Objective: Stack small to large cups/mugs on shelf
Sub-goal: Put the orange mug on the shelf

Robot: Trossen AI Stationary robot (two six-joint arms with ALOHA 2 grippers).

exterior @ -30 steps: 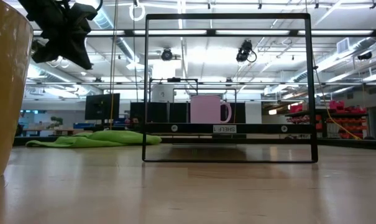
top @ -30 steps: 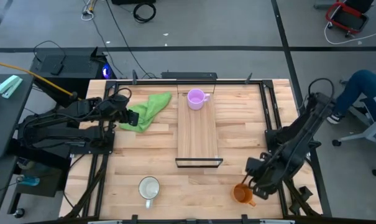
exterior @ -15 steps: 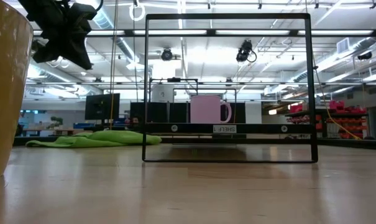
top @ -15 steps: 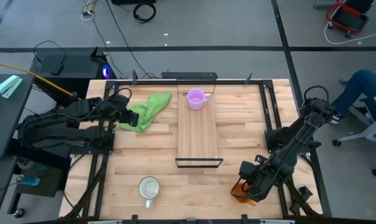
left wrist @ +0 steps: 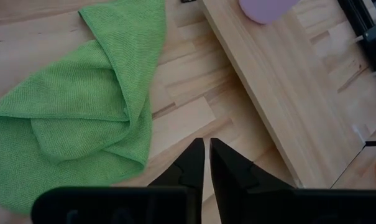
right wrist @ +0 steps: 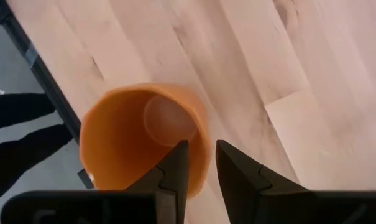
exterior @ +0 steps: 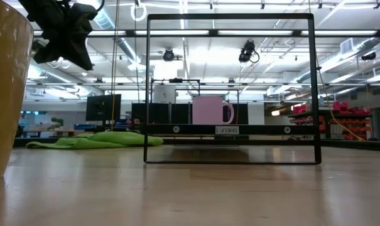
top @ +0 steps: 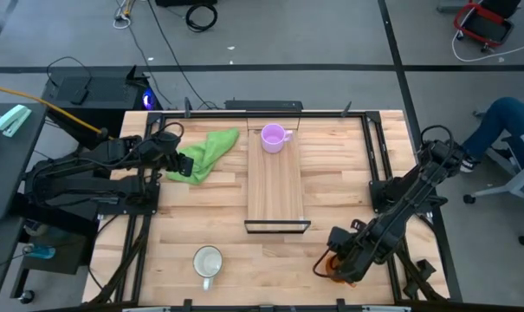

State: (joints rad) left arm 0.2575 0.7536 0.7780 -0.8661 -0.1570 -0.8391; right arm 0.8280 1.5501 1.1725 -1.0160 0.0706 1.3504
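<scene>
The orange mug [right wrist: 141,140] stands on its base on the table near the near right corner, mostly covered by my right gripper [top: 333,263] in the high view. My right gripper [right wrist: 200,155] is open by a narrow gap and points down over the mug's rim. The light purple mug [top: 273,137] stands on the far end of the shelf [top: 275,186], also seen in the low view [exterior: 210,109]. The white mug [top: 208,262] stands on the table near the near edge. My left gripper [left wrist: 206,152] is shut and waits above the table beside a green cloth. My right gripper comes from above, pointing down, astride the orange mug's wall at the rim [right wrist: 199,142]: one finger [right wrist: 175,163] inside the mug, the other [right wrist: 232,165] outside. Whether either finger touches the wall I cannot tell. The mug stands on the table.
A green cloth [top: 201,154] lies on the table left of the shelf's far end. A black frame [exterior: 230,88] stands at the shelf's near end. Black rails run along the table's edges. Bare tabletop lies between the white mug and the orange mug. A seated person [top: 508,121] is beyond the right edge.
My right gripper has moved toward the table's left and near edges, from beside the orange mug to over it. The mug has stayed in place.
</scene>
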